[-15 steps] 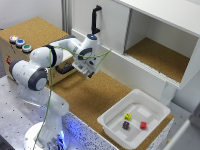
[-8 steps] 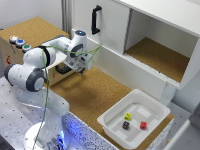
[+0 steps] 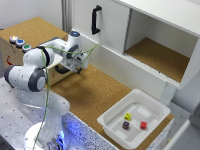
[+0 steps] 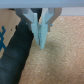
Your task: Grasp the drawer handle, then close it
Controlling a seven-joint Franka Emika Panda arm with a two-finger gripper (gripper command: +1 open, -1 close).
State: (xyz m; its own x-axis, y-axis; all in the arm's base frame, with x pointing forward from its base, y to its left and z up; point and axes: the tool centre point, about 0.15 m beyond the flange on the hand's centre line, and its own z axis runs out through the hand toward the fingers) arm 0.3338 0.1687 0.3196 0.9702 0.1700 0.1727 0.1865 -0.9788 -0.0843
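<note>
The drawer handle sat on the drawer, at the exterior view's left. The end effector was just beside it, fingers pressed together, holding nothing.

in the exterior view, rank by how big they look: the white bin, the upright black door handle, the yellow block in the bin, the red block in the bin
1. white bin
2. upright black door handle
3. yellow block and red block: both tiny and look alike, so no ranking between them.

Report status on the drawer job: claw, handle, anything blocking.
Claw shut, holding nothing. Drawer handle just beside it in the exterior view, not gripped. Drawer looks slightly open. Nothing seen in the way.
</note>
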